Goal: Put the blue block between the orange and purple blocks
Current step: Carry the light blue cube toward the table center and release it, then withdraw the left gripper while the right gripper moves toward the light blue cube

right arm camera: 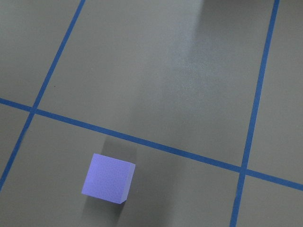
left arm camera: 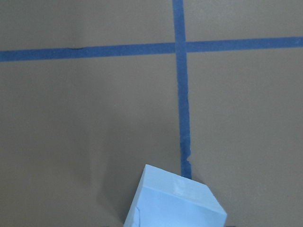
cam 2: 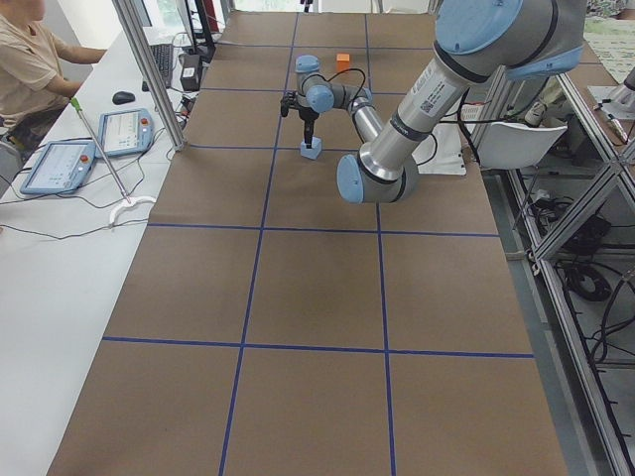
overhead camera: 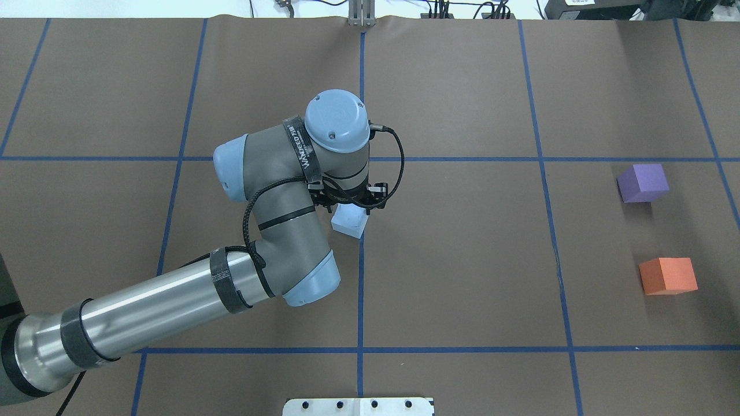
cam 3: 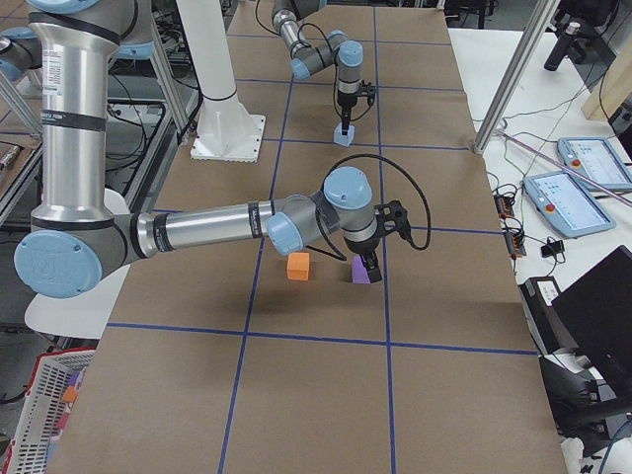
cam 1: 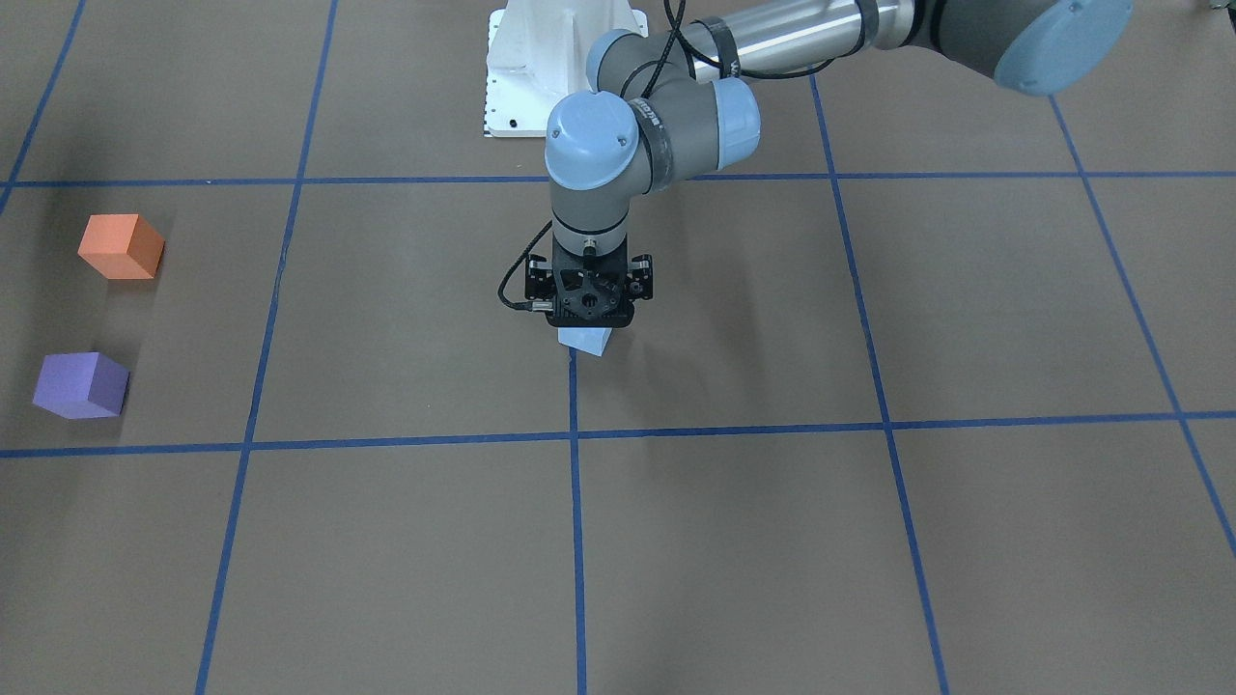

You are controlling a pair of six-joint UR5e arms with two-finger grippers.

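Note:
The blue block sits on the brown table by a blue tape line, turned a little off the grid. My left gripper hangs straight over it and touches or nearly touches it. It is well open. The block fills the bottom of the left wrist view. The orange block and the purple block stand apart at the table's right side with a gap between them. My right gripper shows only in the exterior right view; its state is unclear.
Blue tape lines divide the table into squares. The white base plate is at the near edge. The right wrist view looks down on the purple block from well above. An operator sits at the side bench.

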